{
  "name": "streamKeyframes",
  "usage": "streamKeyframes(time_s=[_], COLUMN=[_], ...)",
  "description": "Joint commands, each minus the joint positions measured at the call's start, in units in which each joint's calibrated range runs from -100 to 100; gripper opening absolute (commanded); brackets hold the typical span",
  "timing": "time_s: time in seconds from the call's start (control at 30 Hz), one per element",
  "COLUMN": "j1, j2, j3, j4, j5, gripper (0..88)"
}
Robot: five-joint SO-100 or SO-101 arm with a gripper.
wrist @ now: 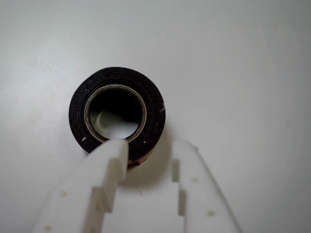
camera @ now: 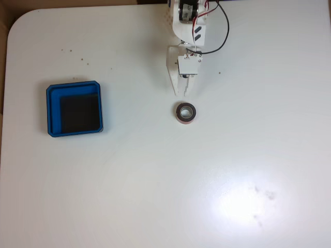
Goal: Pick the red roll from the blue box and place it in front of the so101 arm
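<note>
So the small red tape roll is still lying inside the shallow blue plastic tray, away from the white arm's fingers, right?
No. The fixed view shows the small red tape roll on the white table, just beyond the fingers; the shallow blue plastic tray holds nothing.

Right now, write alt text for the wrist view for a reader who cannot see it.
A small roll of tape with a dark top face and pale hollow core lies flat on a white table, seen from directly above. Two white gripper fingers rise from the bottom edge, spread apart, the left tip overlapping the roll's near rim; a sliver of red shows on its side.
</note>
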Motion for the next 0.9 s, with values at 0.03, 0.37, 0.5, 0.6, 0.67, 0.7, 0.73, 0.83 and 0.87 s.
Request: streamKeyframes(time_s=[0.03, 0.37, 0.5, 0.6, 0.67, 0.7, 0.73, 0.83, 0.87], j1=[-0.22, -6.57, -8.43, -8.72, -8.82, -8.82, -8.82, -8.82, -8.82], j2=[-5.1, -5.93, -5.93, -5.93, -5.93, -5.93, -5.93, -5.93, -5.93], j3=[0.18, 0.27, 1.35, 1.35, 1.35, 1.35, 1.35, 1.35, 1.35], j4=[-0.83, -0.74, -0.66, -0.66, -0.66, -0.66, -0.66, -0.66, -0.66], j5=[0.35, 0.35, 0.35, 0.35, 0.35, 0.35, 0.35, 0.35, 0.35], gripper=[7.8, 7.8, 7.8, 7.8, 7.8, 7.6, 7.6, 5.2, 4.0])
